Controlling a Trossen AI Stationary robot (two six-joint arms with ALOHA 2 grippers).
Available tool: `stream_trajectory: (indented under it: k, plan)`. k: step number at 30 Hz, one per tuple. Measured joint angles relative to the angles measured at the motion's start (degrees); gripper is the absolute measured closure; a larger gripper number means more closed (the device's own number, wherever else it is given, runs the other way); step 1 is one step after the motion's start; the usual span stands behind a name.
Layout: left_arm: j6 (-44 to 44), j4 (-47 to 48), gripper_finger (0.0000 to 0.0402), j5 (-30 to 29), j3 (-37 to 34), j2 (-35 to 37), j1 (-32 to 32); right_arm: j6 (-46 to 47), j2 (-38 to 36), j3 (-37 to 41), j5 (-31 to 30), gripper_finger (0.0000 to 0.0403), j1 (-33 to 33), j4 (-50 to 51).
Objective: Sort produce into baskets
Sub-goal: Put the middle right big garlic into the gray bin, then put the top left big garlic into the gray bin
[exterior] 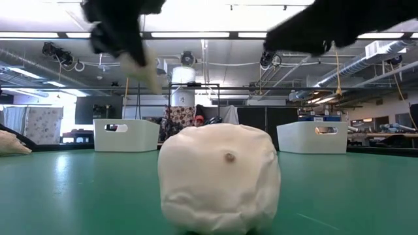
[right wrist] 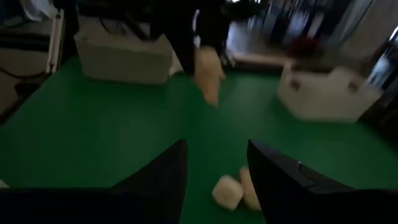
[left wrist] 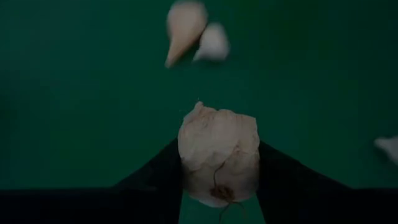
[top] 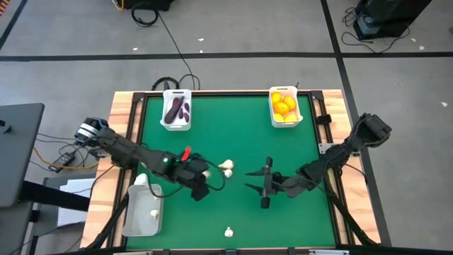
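Left claw (left wrist: 219, 174) grips a garlic bulb (left wrist: 219, 155), root end showing.

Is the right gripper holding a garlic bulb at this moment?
No. In the right wrist view the right gripper has nothing between its jaws; green table and garlic lying on it show beyond them.

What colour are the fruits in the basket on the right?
Yellow fruits, seen best in the high view.

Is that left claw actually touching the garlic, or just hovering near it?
Touching. In the left wrist view the left gripper has its jaws pressed against both sides of a garlic bulb.
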State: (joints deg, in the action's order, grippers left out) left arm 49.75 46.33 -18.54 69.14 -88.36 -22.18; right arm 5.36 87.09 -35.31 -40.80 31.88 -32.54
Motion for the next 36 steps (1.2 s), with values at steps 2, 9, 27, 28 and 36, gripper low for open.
stream_trajectory:
  k: [2,9,27,28,36]
  plan:
    - [4.00,5.35,0.0237,1.06,0.00,0.79,-1.24,3.91,0.91,0.02,2.46,0.0229,-1.70,1.15]
    - [16.30,20.40,0.0236,6.50,2.18,3.95,-6.62,10.12,4.17,0.13,6.23,0.0230,-4.69,5.47]
    - [36.40,32.00,0.0197,21.30,2.37,4.62,-24.88,5.61,14.02,-0.02,16.51,0.0231,-7.39,-5.46]
    - [37.57,32.30,0.0191,21.48,2.02,4.62,-25.26,4.91,13.80,-0.02,16.49,0.0230,-7.39,-5.51]
    - [42.21,32.87,0.0139,22.05,-0.69,4.60,-26.96,5.38,13.90,-1.62,16.46,0.0227,-9.44,-5.36]
